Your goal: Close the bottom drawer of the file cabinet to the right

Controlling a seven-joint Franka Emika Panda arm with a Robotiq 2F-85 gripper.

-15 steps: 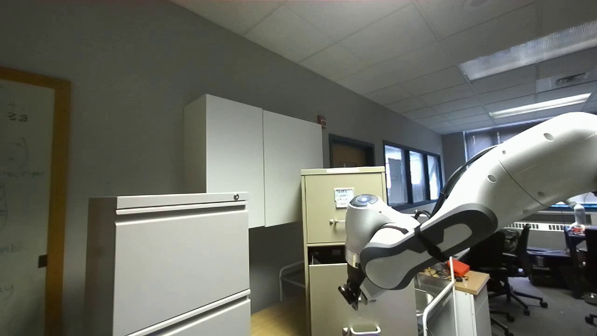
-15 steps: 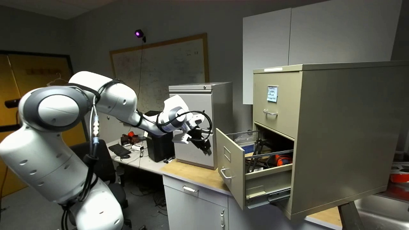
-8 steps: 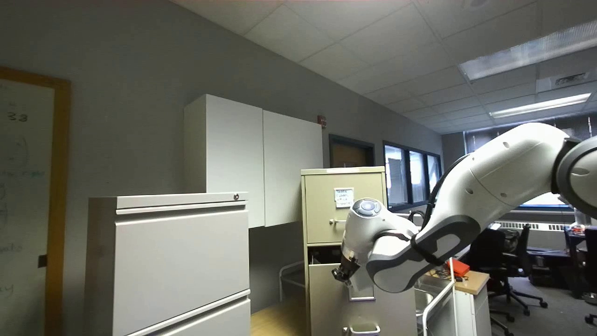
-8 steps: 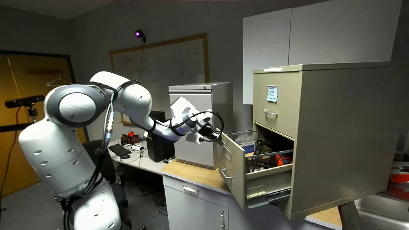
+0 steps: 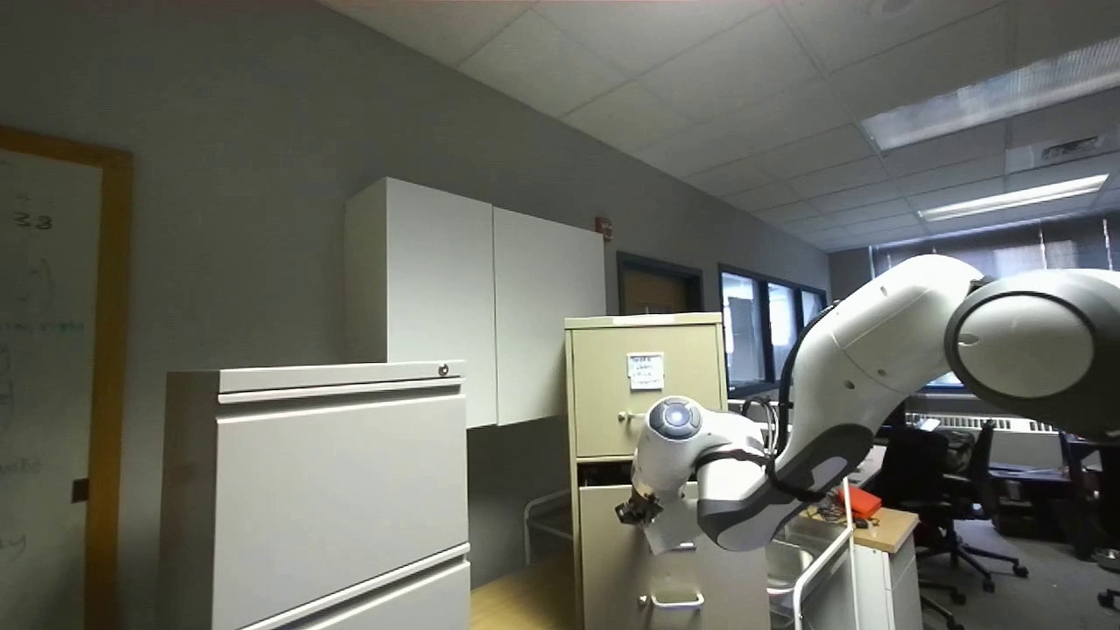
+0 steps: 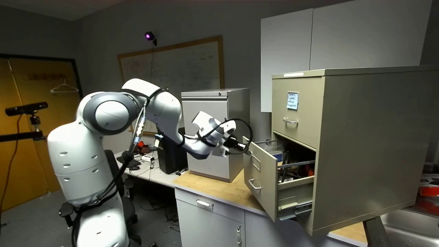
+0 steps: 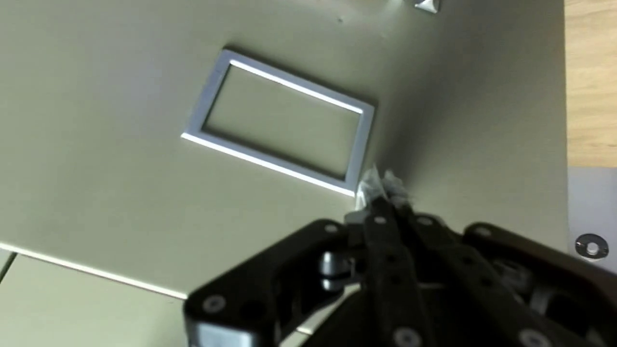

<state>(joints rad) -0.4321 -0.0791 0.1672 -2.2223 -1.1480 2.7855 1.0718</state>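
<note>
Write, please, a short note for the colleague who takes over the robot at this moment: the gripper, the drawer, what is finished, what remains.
Gripper: shut, apparently touching the front of the bottom drawer, beside an upper corner of its label holder.
Where: the bottom drawer stands partway out of the beige file cabinet.
Done: it has slid somewhat inward in the last half second; the top drawer is closed.
Left: close the bottom drawer fully, probably by continuing this push.
</note>
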